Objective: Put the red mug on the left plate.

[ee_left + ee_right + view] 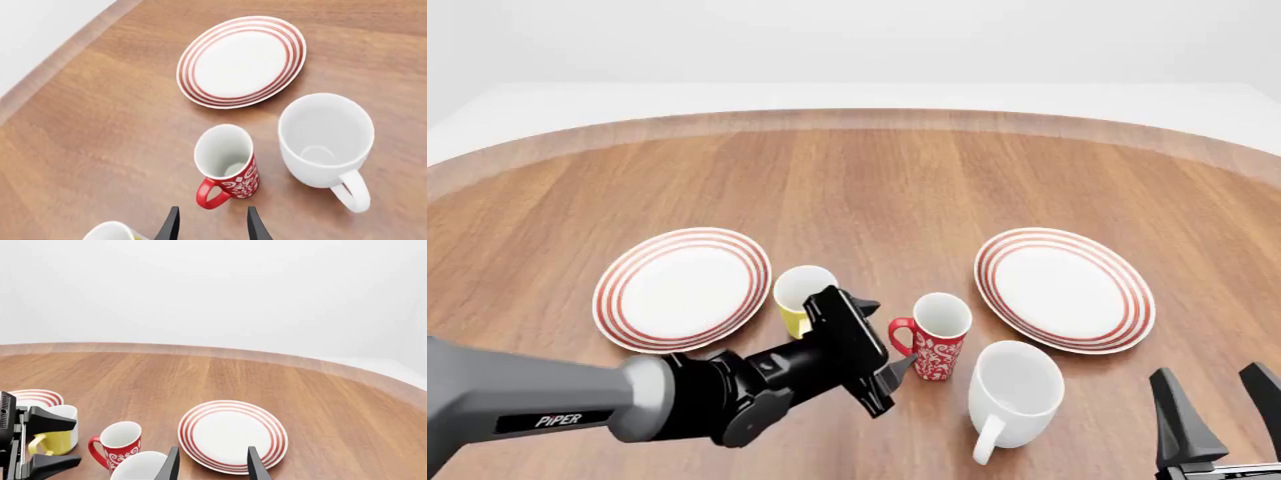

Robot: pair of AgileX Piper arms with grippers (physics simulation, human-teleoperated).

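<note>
Two fingers of the left gripper point(888, 375) are spread wide beside the red mug point(938, 336), holding nothing. The right gripper point(1217, 405) is wide too. A crooked grab could tip the mug into the white mug point(1012, 392).

The right gripper point(213, 465) shows only as two dark fingertips point(169, 466) standing apart with a clear gap between them. Straight ahead of them, close by, lies a red-ringed plate point(233, 435) on the wooden table point(320, 405). Beside one fingertip sits the rim of a white mug point(141, 466), and just past it the red mug point(120, 442) stands upright, handle turned away from the plate. Farther out on that side, the left gripper point(50, 442) has its fingers spread toward the red mug, with a yellow mug point(56, 435) behind it and the edge of a second ringed plate point(37, 397) beyond.
</note>
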